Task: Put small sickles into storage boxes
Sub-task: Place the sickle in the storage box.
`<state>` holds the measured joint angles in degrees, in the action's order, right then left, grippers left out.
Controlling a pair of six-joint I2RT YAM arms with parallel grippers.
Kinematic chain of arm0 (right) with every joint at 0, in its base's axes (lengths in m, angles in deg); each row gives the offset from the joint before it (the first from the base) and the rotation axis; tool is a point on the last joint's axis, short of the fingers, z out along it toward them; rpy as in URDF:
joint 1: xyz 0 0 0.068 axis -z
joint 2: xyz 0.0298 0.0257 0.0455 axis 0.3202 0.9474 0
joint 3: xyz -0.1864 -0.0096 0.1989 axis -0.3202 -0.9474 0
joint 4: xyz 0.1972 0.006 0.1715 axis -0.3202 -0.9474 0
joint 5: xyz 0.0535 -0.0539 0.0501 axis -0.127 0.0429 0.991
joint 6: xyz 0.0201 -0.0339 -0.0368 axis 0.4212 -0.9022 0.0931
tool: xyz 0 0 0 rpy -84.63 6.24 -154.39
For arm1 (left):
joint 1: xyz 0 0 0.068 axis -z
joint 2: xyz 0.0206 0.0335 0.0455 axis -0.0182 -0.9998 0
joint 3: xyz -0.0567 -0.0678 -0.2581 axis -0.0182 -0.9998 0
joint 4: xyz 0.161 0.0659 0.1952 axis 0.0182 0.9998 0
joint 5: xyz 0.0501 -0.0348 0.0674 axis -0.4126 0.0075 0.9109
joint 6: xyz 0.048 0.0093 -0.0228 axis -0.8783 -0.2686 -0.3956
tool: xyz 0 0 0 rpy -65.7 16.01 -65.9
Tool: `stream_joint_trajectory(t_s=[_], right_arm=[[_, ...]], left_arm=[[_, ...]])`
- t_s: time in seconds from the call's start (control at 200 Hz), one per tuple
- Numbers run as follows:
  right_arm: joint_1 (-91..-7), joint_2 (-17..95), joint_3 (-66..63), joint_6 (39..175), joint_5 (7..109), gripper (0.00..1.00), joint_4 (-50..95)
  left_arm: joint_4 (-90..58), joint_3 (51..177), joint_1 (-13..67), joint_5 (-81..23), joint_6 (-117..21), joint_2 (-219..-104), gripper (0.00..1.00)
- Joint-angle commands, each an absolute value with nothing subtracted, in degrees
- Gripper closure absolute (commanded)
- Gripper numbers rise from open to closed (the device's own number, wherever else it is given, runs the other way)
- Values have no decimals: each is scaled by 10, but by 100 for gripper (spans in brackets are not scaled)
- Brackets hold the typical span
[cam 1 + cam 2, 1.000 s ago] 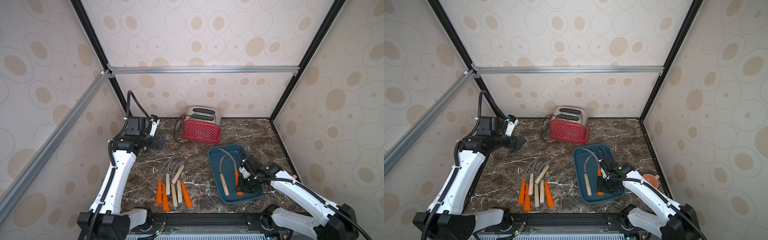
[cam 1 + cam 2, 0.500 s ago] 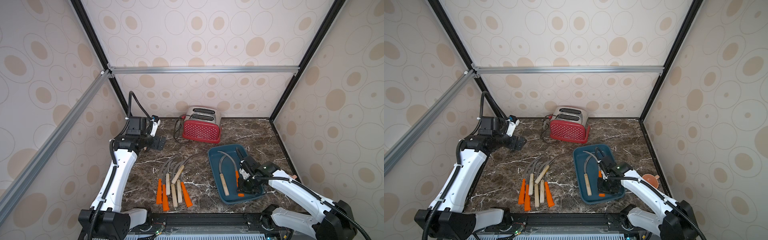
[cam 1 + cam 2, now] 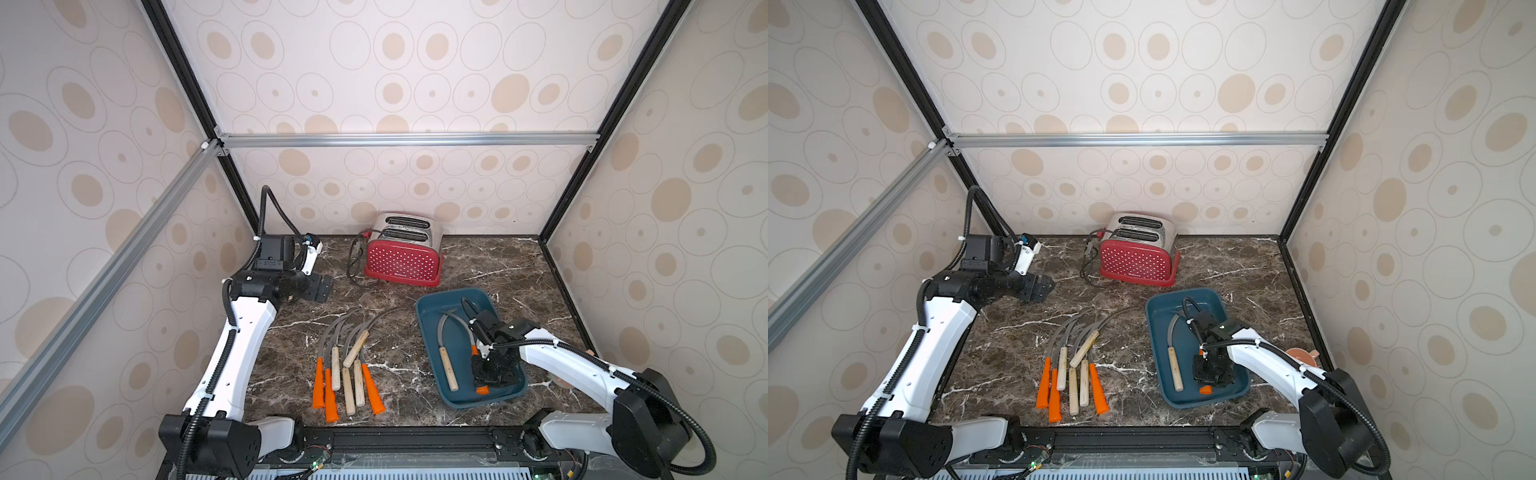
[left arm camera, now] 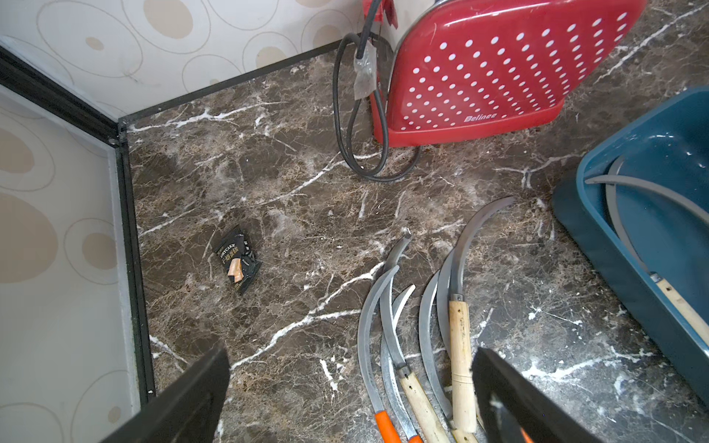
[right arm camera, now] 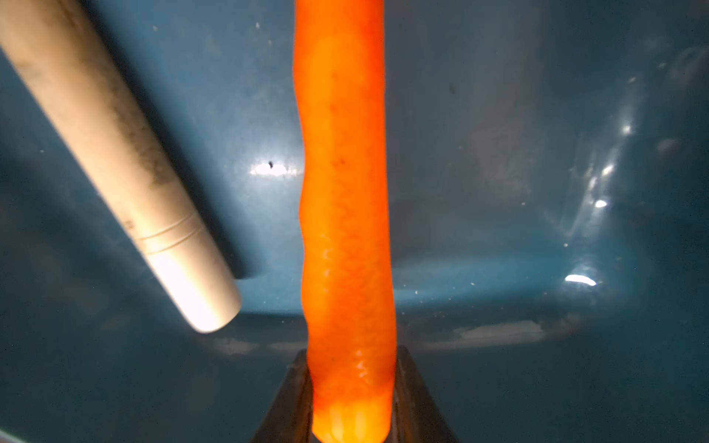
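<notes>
Teal-blue and shallow, the rectangular storage tray (image 3: 446, 303) with rounded corners sat on the dark marble tabletop (image 3: 498, 270) with two of nine small sickles inside its rim. A grey-bladed sickle with a pale wooden handle (image 3: 448, 365) lay flat on the tray floor. Just beside it was an orange-handled sickle (image 5: 345, 191), gripped near the handle's end by the right pincer (image 5: 351, 364), whose jaws were closed tight on it; it had not yet been let go.

Seven more sickles (image 3: 347, 390), three orange-handled and four wooden, lay heaped in the middle of the tabletop with blades overlapping, so most of the job remained. The left pincer (image 4: 351, 353) hung wide open and empty near the rear corner.

A red white-dotted toaster (image 3: 402, 262) and its black cord (image 3: 355, 266) stood behind, and a small black snack packet (image 4: 238, 259) lay apart. Nothing seemed to block the way from heap to tray, though the crossed blades could drag one another.
</notes>
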<state>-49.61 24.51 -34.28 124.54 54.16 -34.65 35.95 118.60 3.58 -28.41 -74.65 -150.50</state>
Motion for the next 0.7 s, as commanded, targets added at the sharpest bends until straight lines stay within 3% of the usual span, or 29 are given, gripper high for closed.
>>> stream_joint_trajectory(t_s=[0.0,0.3,0.696], right_arm=[[-493,261,-326,1240,516,83,-350],[-493,280,-319,1236,498,66,-353],[-493,278,-293,1235,463,57,-373]], left_arm=[[364,1190,38,-293,-759,-1508,1],[369,1184,38,-291,-765,-1506,1],[369,1187,38,-298,-761,-1508,1]])
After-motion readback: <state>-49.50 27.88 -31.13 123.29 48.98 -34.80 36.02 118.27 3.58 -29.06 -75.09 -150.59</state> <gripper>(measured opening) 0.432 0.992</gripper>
